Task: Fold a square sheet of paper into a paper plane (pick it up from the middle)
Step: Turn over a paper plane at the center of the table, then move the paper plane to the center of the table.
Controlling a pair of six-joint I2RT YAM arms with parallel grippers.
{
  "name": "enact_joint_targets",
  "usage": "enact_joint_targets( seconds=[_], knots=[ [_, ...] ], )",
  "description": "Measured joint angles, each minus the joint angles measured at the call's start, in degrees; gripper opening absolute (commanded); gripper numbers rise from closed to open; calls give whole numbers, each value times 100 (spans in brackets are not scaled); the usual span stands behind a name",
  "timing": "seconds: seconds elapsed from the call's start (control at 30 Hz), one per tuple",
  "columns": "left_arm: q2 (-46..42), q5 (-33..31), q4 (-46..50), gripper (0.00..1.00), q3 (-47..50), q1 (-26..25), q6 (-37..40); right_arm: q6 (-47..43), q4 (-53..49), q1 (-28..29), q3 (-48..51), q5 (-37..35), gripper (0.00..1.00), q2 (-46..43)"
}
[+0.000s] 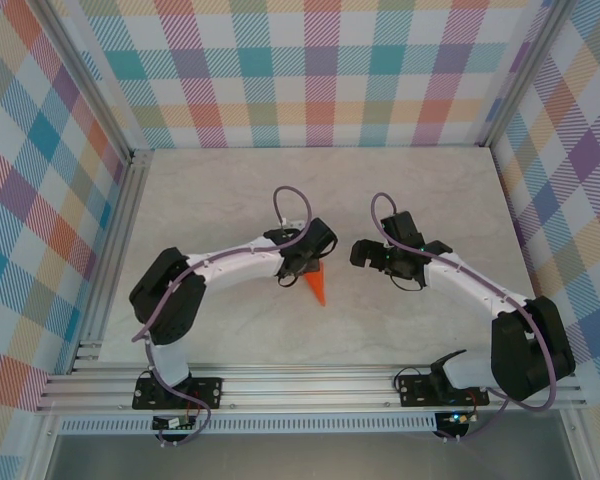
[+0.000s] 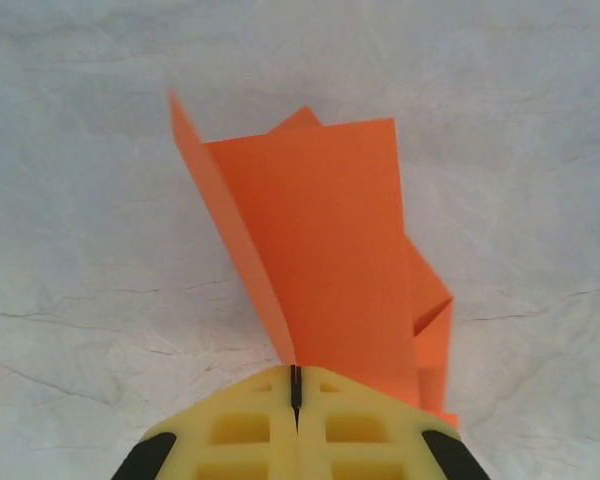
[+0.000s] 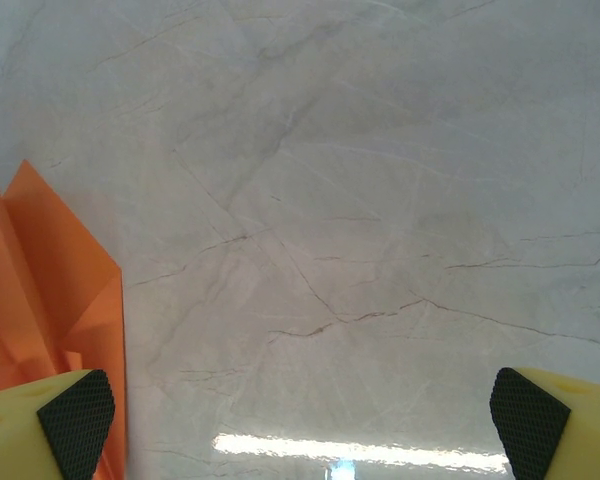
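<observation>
The orange paper plane (image 1: 317, 285) is folded narrow and pointed, its tip toward the near edge of the table. My left gripper (image 1: 298, 262) is shut on a flap at its side. In the left wrist view the plane (image 2: 330, 250) rises from between the closed yellow fingers (image 2: 250, 430), one wing spread flat and the other edge standing up. My right gripper (image 1: 365, 252) hangs open to the right of the plane, nothing between its fingers. In the right wrist view the plane (image 3: 40, 300) shows at the left edge beside the left fingertip (image 3: 75, 410).
The marble table top (image 1: 230, 190) lies around both arms. Aluminium rails (image 1: 110, 260) and plaid walls (image 1: 310, 70) enclose it on three sides. Purple cables loop above each wrist.
</observation>
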State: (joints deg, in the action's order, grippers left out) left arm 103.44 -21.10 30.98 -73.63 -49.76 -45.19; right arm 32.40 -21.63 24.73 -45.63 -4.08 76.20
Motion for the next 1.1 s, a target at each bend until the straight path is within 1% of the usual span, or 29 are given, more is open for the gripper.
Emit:
enact_joint_targets(
  seconds=[0.1,0.23,0.4,0.5,0.57,0.7,0.8,1.0,1.1],
  knots=[
    [-457,68,-376,0,254,0,109,63,0,0,0,22,100,-70],
    [-955,380,-1025,0,568,2,330,127,0,0,0,168,100,-208],
    [-1300,1082,-2120,0,1084,157,474,160,0,0,0,407,98,-350],
    [-1287,1471,-2682,0,1384,317,448,243,0,0,0,516,94,-461],
    [-1215,1670,-3034,0,1574,442,407,286,2,0,0,588,87,-509],
    [-800,2061,-3742,0,1873,660,256,273,-22,0,-17,791,73,-494],
    [-466,2221,-4028,0,2037,726,186,190,-42,68,-101,927,66,-328],
    [-177,2472,-4533,0,2417,870,-24,55,-57,509,-323,931,61,214],
    [-146,2544,-4723,0,2542,933,-74,-15,-52,739,-481,909,61,612]
  ],
)
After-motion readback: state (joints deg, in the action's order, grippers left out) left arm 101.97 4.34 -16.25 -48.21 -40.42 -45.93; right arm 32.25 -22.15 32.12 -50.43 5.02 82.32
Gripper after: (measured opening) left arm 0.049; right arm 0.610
